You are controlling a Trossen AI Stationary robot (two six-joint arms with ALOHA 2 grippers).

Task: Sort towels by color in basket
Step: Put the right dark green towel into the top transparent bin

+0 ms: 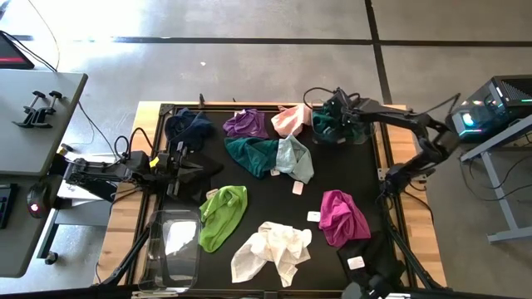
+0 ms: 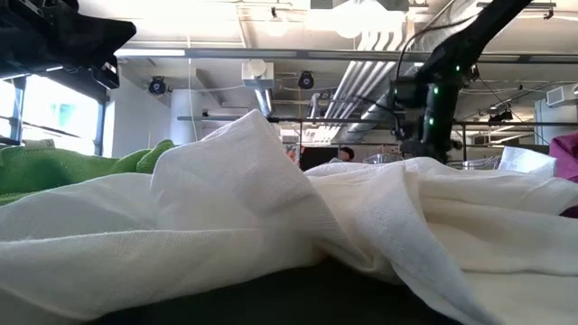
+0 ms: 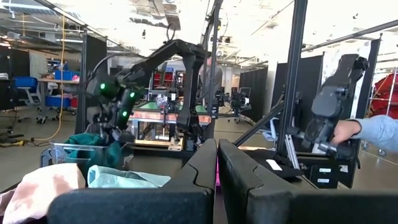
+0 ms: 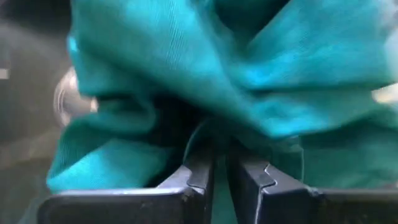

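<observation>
The right gripper (image 4: 221, 171) pinches a fold of a teal towel (image 4: 205, 81) that hangs bunched just beyond its fingertips, over the clear plastic basket (image 1: 364, 133) at the table's far right corner. The left gripper (image 3: 217, 163), fingers pressed together and empty, waits at the left edge.

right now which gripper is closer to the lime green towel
Left. The left gripper sits shut at the mat's left edge, just up from the lime green towel. The right gripper is across the table at the far right corner, shut on a teal towel.
</observation>
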